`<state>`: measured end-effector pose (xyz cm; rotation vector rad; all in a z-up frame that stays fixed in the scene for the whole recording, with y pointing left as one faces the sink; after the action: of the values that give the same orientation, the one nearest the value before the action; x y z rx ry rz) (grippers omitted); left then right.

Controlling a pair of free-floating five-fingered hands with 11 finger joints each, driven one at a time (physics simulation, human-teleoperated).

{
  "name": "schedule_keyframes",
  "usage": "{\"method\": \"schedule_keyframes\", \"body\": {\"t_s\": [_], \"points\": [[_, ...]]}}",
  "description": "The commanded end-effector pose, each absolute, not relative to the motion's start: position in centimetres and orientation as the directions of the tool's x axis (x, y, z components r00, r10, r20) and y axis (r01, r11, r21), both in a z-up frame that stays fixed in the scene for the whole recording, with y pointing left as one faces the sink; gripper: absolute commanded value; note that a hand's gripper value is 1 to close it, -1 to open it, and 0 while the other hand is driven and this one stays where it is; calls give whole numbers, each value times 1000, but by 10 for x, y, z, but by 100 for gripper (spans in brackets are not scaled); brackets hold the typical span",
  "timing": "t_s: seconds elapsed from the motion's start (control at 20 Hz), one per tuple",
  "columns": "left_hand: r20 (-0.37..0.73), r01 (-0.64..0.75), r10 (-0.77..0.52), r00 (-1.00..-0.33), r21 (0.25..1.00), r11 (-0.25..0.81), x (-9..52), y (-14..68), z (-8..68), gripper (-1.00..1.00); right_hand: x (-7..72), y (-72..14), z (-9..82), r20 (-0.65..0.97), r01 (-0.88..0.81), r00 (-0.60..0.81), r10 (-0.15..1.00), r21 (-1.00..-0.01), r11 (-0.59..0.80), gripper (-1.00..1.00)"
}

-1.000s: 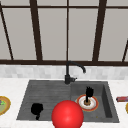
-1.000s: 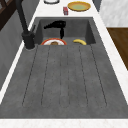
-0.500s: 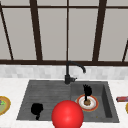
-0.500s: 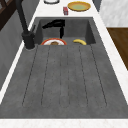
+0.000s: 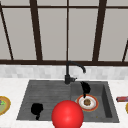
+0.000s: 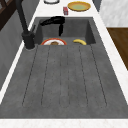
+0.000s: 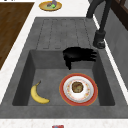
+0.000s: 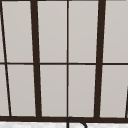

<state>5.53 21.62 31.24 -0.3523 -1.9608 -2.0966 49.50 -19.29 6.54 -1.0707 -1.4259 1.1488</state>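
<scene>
**Right robot hand moving away from the plate in the sink**

The plate [image 7: 78, 89], red-rimmed with a brown bit of food at its middle, lies flat on the floor of the basin [image 7: 45, 75], at the side nearer the faucet [image 7: 99, 37]. It is not lifted and nothing grips it. The right robot hand [image 7: 78, 56] hangs just above and behind it, fingers stretched out and relaxed, one digit pointing down toward the plate's far rim; whether it touches the rim I cannot tell. The hand is moving away from the plate, toward the faucet.

A banana [image 7: 38, 94] lies on the basin floor, apart from the plate. The left robot hand [image 5: 36, 109] floats over the drainboard [image 5: 42, 95]; its fingers cannot be made out. A red ball [image 5: 67, 114] shows in front of the sink. On the counter [image 6: 105, 30], a yellow dish [image 6: 79, 6] and a small red can [image 6: 65, 10] stand beyond the sink, and another dish [image 7: 50, 5] at the other end.
</scene>
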Motion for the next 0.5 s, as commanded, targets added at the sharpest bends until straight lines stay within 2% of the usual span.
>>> {"method": "schedule_keyframes", "body": {"t_s": [0.0, 0.45], "points": [[341, 342, -16, -940, 938, -64, 55, 216, 312, 0, 501, -175, 81, 135, 117, -180, 974, -981, 158, -100], [341, 342, -16, -940, 938, -64, 55, 216, 312, 0, 524, -136, 122, 117, 135, -191, 975, -980, 144, -100]]}}
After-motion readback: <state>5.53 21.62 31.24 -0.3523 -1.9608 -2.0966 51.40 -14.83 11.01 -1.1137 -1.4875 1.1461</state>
